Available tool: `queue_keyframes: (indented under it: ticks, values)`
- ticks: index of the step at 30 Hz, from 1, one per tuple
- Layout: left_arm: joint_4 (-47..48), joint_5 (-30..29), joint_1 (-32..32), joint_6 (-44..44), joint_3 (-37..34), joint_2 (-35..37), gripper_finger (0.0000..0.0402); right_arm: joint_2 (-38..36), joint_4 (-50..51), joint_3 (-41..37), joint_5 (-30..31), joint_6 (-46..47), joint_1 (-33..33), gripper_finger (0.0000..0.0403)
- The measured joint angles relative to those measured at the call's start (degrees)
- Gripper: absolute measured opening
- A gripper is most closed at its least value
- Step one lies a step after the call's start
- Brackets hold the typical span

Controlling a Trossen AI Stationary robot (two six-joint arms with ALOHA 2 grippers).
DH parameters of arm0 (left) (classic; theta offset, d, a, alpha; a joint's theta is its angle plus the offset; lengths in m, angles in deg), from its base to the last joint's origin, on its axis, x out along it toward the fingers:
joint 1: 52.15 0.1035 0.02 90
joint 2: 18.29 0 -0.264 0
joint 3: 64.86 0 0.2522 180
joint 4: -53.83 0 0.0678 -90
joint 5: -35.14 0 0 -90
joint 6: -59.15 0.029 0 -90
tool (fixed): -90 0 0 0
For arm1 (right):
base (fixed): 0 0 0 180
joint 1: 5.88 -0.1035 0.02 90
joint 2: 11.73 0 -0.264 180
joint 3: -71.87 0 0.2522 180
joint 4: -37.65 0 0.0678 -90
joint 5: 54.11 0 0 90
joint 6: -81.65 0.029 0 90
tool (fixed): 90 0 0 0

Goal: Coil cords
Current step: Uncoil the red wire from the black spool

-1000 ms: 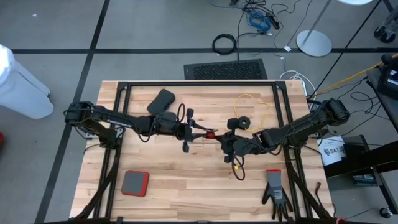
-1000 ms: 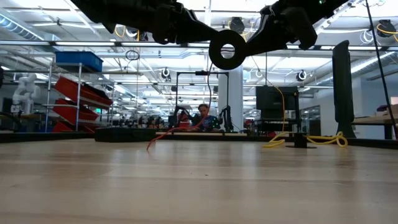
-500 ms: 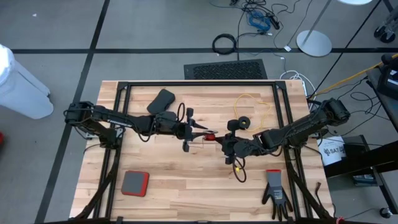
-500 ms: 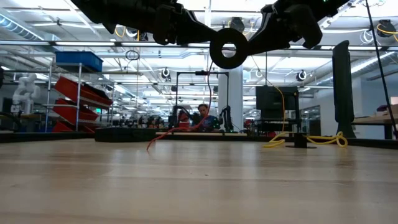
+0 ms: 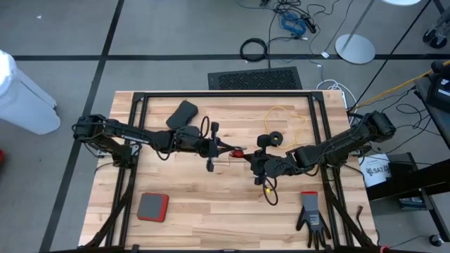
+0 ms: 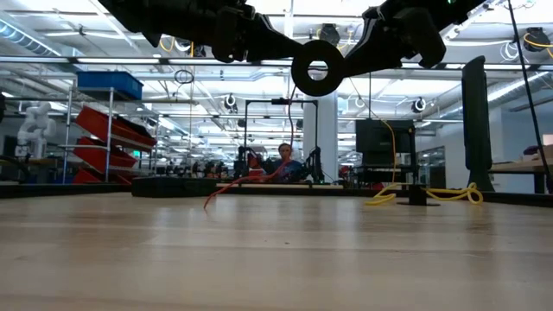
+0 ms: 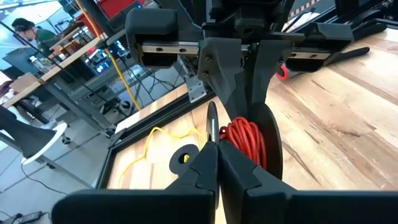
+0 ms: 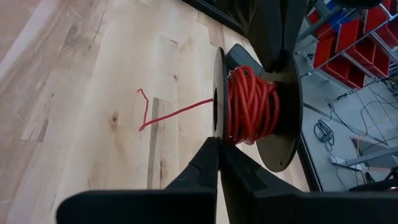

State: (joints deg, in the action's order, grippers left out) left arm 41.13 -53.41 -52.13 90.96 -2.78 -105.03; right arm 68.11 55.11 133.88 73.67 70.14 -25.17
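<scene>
A small black reel (image 5: pixel 239 152) wound with red cord hangs above the middle of the table, between my two grippers. In the low view it shows as a black ring (image 6: pixel 316 67), well clear of the wood. The cord's free red end (image 8: pixel 146 118) trails down onto the table. My left gripper (image 5: pixel 226 150) and my right gripper (image 5: pixel 253 160) are both shut on the reel. A yellow cord (image 5: pixel 290 119) lies loose on the table's far right part, with its black reel (image 5: pixel 275 138) flat beside it. The thin dark loop just near of my right gripper is its own cable. My left gripper pinches the rim of one thin flange of the reel (image 7: pixel 211 127) between its two fingers, coming level from the table's left. The reel is lifted clear of the table, its axis about level. My right gripper pinches a flange's rim (image 8: pixel 218 124) between its two fingers, coming level from the table's right. The red winding (image 8: pixel 252 106) sits just beyond the fingers, and the loose end hangs slack to the table.
A dark grey pad (image 5: pixel 183 112) lies far left of centre. A red and grey block (image 5: pixel 152 206) lies near left, and a black glove (image 5: pixel 311 214) near right. Black frame rails (image 5: pixel 225 95) run along the table's edges.
</scene>
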Motion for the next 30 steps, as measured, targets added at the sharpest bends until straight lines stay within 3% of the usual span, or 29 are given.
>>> queue_keyframes:
  ticks: [5, 9, 21, 30]
  values:
    - [-0.9, -2.1, -0.1, 0.1, 0.0, 0.0, 0.0003, 0.0, -0.1, 0.0, 0.7, 1.0, 0.0, 0.0]
    - [-3.5, -5.7, -0.1, 0.4, 0.0, -0.1, 0.0002, 0.0, 0.4, 0.0, 4.8, 2.5, 0.0, 0.0006]
    - [-12.1, -21.6, -0.1, 0.2, 0.0, -0.1, 0.0001, 0.0, 1.3, 0.0, 18.9, 5.1, -2.3, 0.0105]
    - [-19.1, -24.0, -0.1, -6.0, 0.0, -0.1, 0.0, 0.0, -3.7, -0.3, 18.8, 8.1, -1.3, 0.0104]
